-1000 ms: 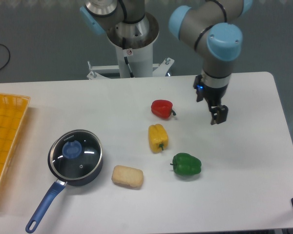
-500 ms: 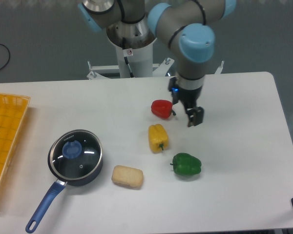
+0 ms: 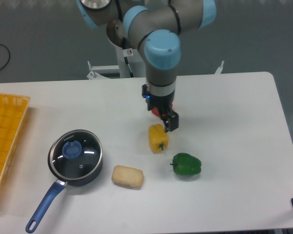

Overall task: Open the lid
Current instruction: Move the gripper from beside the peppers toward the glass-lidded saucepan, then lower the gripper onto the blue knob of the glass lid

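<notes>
Over the middle of the table, the gripper is hanging just above the yellow pepper and blocking most of the red pepper behind it, and its fingers are apart. It's carrying nothing, so I'd say it's only making the approach, since the lid is sitting well off to the left, closed on the saucepan. Next it's going to need to get across to the left, line up over the blue knob, then drop and pinch it.
</notes>
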Robot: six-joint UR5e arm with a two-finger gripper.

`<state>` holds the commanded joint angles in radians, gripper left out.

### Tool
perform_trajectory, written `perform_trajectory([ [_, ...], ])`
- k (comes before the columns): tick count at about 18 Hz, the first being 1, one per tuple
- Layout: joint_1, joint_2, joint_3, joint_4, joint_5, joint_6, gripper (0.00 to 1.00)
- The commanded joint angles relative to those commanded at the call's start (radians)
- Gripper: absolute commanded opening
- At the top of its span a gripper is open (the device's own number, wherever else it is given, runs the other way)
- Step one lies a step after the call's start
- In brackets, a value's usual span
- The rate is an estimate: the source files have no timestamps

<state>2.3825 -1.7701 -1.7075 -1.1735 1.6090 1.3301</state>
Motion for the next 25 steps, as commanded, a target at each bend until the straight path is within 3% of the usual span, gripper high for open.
perform_trajectory([
  [8,-0.104,-0.031,0.028,0.003,-0.014,-0.187,1.0],
  [17,-0.213,-0.088,0.057,0.052,-0.014,-0.341,1.0],
  [25,-0.27,-0.15,0.097,0.054,-0.027,-0.486,1.0],
])
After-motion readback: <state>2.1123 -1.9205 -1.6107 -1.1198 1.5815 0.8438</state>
